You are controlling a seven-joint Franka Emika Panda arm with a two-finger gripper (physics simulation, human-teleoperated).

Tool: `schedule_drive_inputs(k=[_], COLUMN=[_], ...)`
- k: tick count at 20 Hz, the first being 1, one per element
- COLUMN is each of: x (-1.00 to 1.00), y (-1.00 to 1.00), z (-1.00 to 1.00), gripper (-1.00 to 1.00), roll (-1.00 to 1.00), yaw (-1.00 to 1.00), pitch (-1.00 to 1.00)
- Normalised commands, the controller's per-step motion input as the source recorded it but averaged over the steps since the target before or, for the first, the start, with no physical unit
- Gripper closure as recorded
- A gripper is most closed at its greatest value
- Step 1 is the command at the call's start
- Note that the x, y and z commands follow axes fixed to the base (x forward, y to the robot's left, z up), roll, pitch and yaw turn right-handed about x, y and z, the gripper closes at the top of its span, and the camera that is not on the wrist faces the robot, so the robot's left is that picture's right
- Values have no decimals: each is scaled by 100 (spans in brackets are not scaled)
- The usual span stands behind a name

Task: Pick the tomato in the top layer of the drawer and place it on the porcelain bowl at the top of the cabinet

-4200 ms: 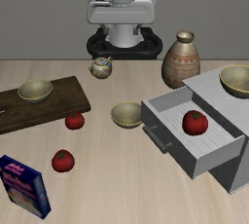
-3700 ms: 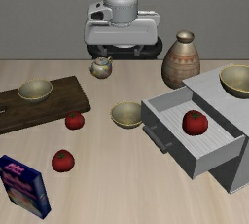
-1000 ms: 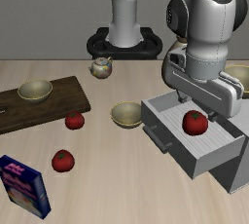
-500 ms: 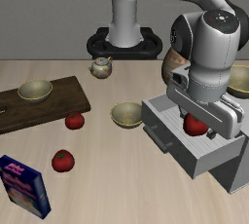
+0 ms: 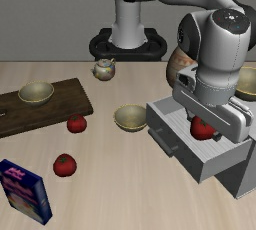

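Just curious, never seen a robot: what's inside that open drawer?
A red tomato lies in the drawer, half hidden by the robot's arm. The drawer's back part is covered, so unseen.

We are looking at a pale wooden table with a fine grain, which is stretching across the whole lower scene. Behind it a plain grey wall is rising, and soft, even light is falling over both.
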Motion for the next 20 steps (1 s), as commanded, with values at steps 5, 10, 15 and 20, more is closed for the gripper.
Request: schedule_drive_inputs(k=[5, 10, 15, 20], x=[0, 0, -20, 0], y=[0, 0, 20, 100], z=[80, 100, 60, 0], gripper=[100, 100, 100, 100], roll=[0, 0, 0, 0], yaw=[0, 0, 0, 0], pitch=[0, 0, 0, 0])
